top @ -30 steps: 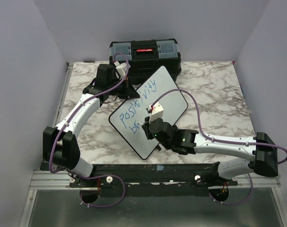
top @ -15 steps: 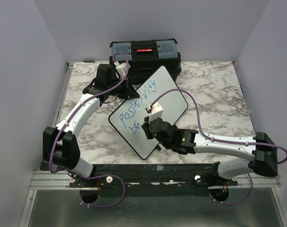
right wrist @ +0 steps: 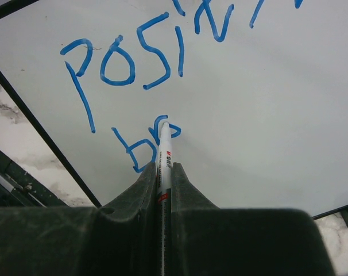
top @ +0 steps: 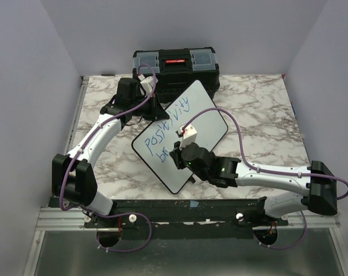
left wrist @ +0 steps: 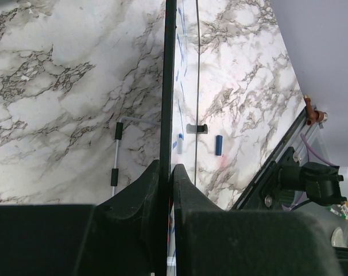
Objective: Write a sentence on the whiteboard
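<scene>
Whiteboard (top: 209,131) sits about mid-desk (top: 260,115), turned corner-on like a diamond and tipped so its face is visible from above. The black toolbox (top: 176,66) is right behind the whiteboard's far corner.

The left pincer (left wrist: 167,167) is clamped shut on the whiteboard's far-left edge. In the left wrist view the board's thin black frame runs straight up between the two fingers, so you see the board edge-on. There's also a thin metal leg (left wrist: 116,155) with black sleeves on the desk, on the board's back side.

The right pincer (right wrist: 163,172) is over the whiteboard's near half, closed tight around a white marker (right wrist: 164,146) with red print on the barrel. The marker pokes out between the fingers, and its tip looks to be touching the board surface.

The sentence (top: 162,125) is in blue on the whiteboard's left half, slanting up toward the far corner. The top line reads "positivity". Below it there's "br" and the start of another letter, which the marker tip is drawing.
</scene>
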Available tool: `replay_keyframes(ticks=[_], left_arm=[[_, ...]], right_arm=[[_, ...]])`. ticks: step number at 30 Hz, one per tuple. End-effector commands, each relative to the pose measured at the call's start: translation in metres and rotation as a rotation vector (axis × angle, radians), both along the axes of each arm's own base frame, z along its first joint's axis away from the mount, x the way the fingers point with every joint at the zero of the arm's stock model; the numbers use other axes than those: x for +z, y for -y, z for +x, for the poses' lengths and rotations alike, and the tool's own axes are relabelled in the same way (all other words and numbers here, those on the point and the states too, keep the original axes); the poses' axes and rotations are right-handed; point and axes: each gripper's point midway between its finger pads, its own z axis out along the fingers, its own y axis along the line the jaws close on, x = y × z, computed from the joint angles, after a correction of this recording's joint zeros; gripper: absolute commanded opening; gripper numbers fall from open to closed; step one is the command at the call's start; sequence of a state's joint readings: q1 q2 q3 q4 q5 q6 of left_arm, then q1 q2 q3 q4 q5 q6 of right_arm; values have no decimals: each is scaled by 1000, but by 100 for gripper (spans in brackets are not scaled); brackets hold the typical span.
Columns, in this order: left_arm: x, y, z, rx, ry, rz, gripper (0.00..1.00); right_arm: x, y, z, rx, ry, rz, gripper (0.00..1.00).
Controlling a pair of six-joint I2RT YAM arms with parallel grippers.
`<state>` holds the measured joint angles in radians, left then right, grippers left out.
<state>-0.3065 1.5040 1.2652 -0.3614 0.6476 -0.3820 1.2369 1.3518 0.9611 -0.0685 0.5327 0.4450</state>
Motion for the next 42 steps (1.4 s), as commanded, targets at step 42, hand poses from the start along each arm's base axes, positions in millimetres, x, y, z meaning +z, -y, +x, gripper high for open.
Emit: replay_keyframes(ticks=[42], left_arm=[[7, -7, 7, 19, 87, 31, 0]], right_arm=[[11, 23, 10, -113, -8, 65, 1]])
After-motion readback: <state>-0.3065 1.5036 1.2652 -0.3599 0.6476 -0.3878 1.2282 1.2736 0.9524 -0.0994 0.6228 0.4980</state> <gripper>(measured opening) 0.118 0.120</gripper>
